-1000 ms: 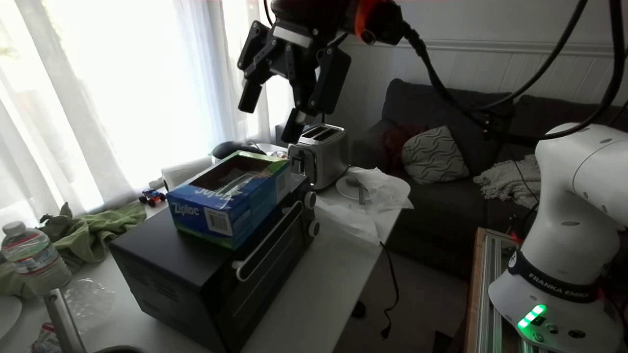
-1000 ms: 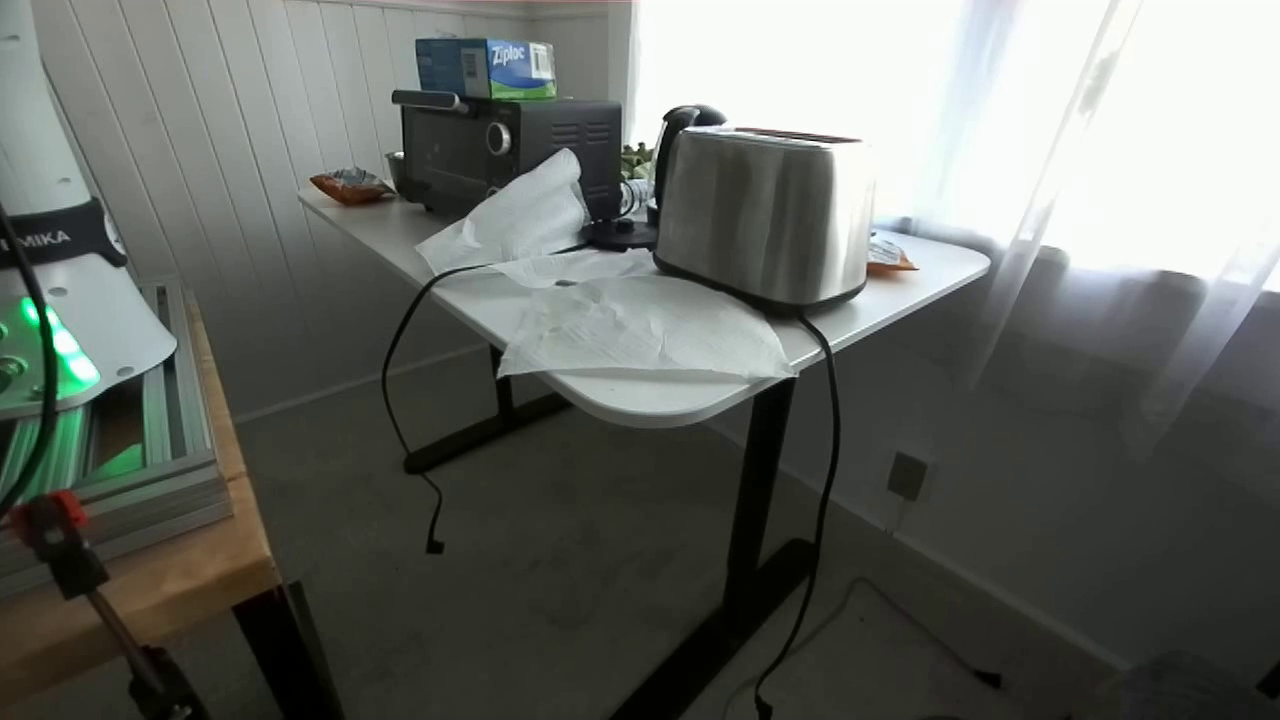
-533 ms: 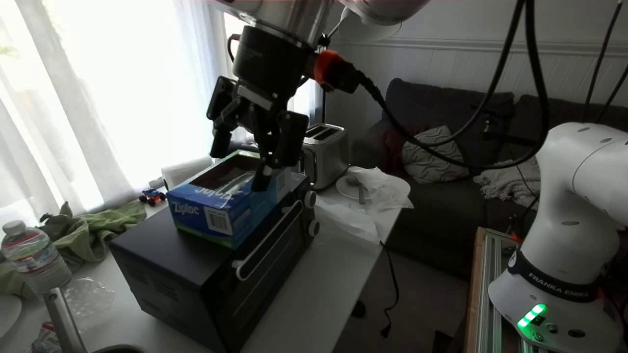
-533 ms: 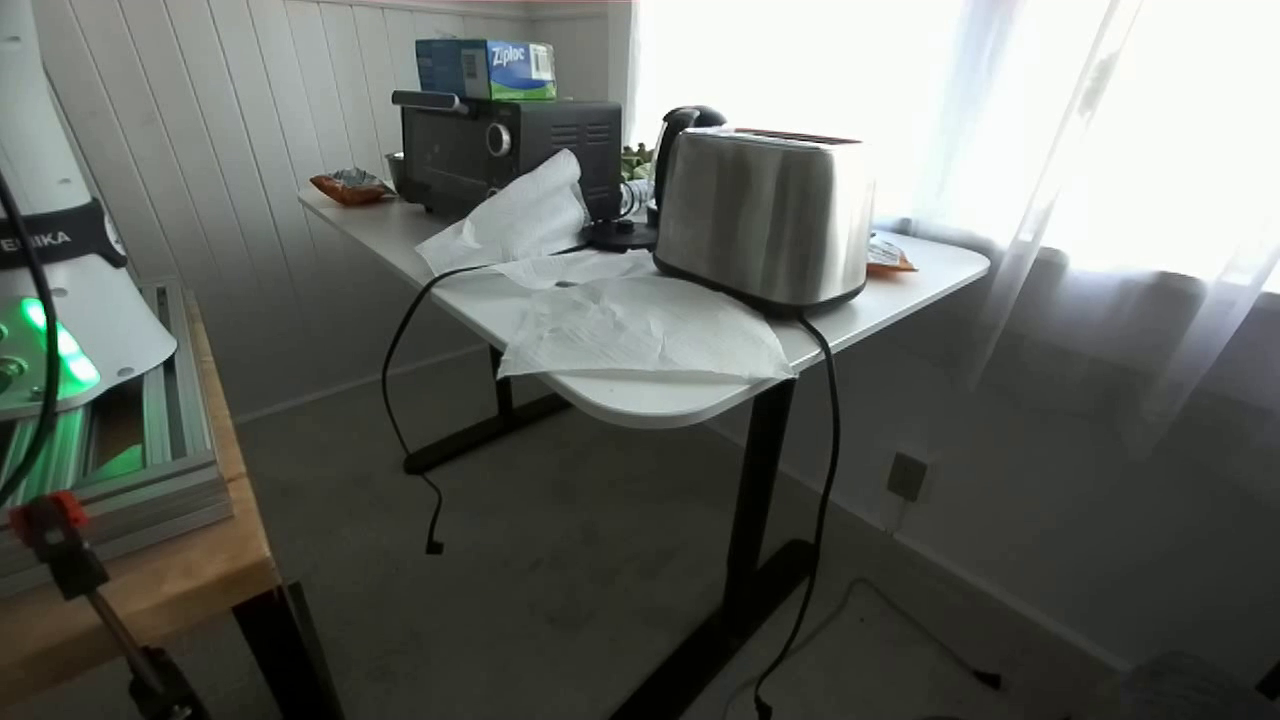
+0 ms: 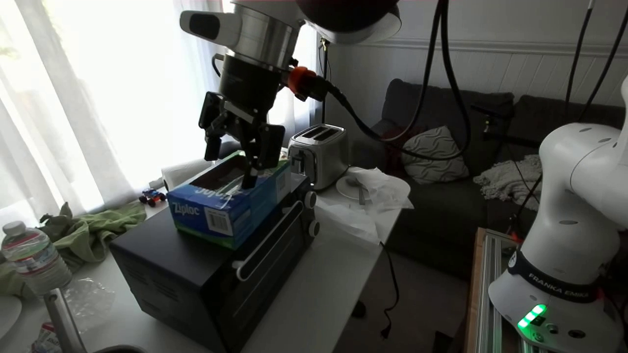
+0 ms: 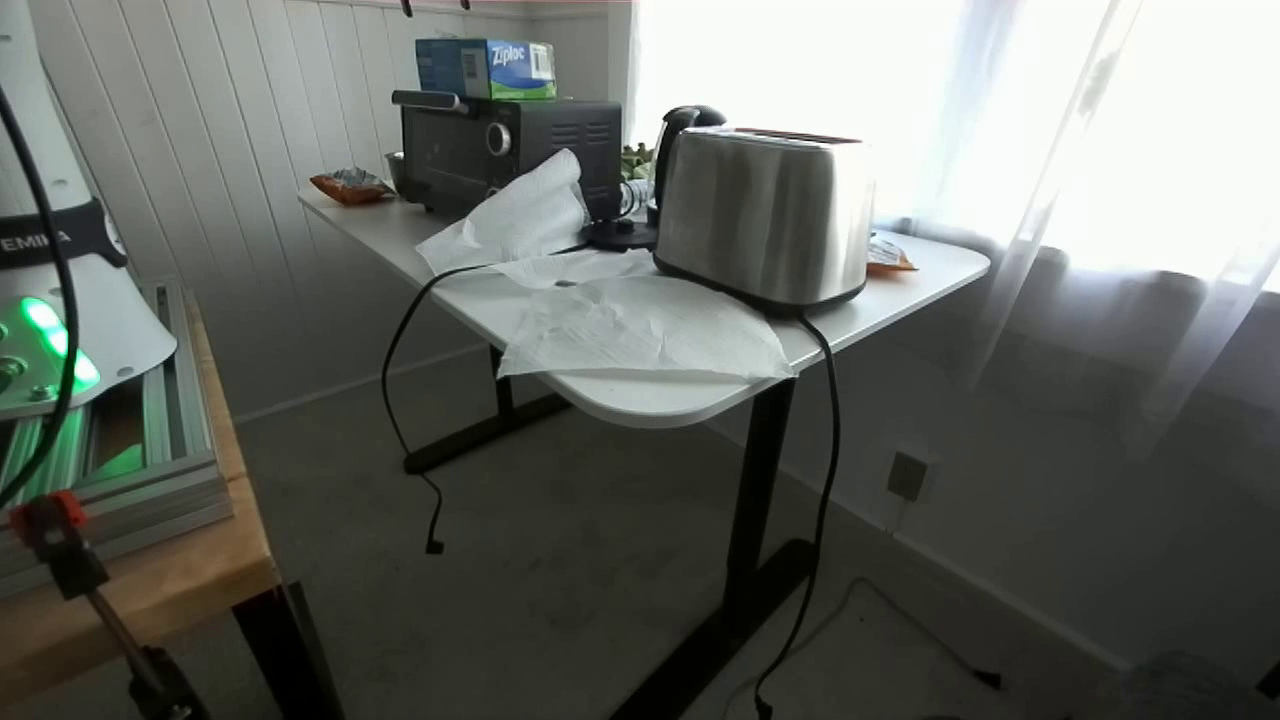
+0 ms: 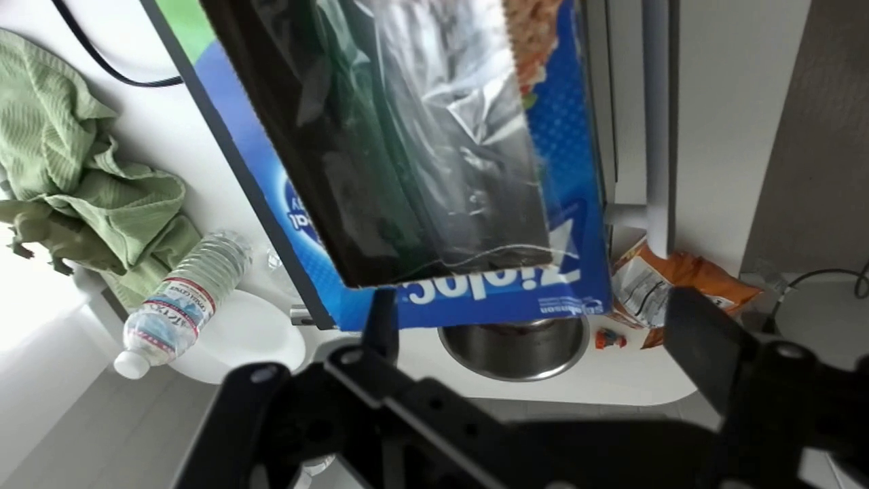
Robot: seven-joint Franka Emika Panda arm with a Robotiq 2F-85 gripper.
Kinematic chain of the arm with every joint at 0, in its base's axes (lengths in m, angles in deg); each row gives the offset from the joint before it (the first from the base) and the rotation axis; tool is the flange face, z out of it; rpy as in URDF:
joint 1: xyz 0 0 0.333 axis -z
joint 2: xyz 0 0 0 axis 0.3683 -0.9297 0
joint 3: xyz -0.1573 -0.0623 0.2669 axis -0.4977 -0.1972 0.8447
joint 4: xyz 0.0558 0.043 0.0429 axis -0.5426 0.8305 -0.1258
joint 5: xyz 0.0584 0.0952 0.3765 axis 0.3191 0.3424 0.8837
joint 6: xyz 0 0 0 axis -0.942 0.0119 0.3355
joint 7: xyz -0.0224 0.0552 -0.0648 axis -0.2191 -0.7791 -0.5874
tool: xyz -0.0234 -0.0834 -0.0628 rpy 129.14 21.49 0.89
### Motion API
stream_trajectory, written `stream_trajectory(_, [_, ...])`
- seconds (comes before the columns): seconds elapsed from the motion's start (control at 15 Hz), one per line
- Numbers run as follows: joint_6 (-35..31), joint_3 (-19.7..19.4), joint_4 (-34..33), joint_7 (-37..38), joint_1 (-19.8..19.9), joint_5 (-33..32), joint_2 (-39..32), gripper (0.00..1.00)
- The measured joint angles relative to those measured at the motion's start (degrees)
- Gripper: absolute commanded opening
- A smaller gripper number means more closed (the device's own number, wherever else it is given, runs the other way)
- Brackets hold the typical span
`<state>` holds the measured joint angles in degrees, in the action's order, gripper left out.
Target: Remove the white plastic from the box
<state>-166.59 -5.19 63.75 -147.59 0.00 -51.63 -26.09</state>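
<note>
The blue and green Ziploc box [image 5: 196,213] lies on top of a black toaster oven, its opening facing up; it also shows in an exterior view [image 6: 520,68] and in the wrist view [image 7: 468,305]. Clear, shiny plastic [image 7: 461,122] lies inside the box along one side of the opening. My gripper [image 5: 230,166] is open and empty, pointing down over the box. Its fingertips also show in the wrist view [image 7: 531,302], spread wide at the box's end. Only its dark tips [image 6: 436,6] peek in at the top edge in an exterior view.
The toaster oven [image 5: 181,264] carries the box, its handle jutting out at the front. A steel toaster [image 6: 760,220] and white sheets [image 6: 650,330] are on the white table. A water bottle [image 7: 180,305], green cloth [image 7: 81,156], metal pot [image 7: 519,350] and orange bag [image 7: 706,278] lie around.
My gripper has come down and moved left in an exterior view, from high above the toaster to just over the box. It has stayed open. The box has not moved.
</note>
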Motion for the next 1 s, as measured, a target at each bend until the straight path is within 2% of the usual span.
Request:
stream_trajectory(0.2, [0.0, 0.59, -1.37, -2.11, 1.26, -0.64, -2.23, 1.0])
stream_trajectory(0.27, [0.0, 0.78, -1.67, -2.59, 1.49, -0.75, -2.85, 0.96])
stream_trajectory(0.33, [0.0, 1.0, -1.92, -3.06, 1.72, -0.81, -3.38, 0.89])
stream_trajectory(0.4, [0.0, 1.24, -2.1, -3.49, 2.0, -0.88, -3.75, 0.75])
stream_trajectory(1.0, [0.02, 2.03, -2.67, -4.23, 3.59, -2.36, -4.21, 0.12])
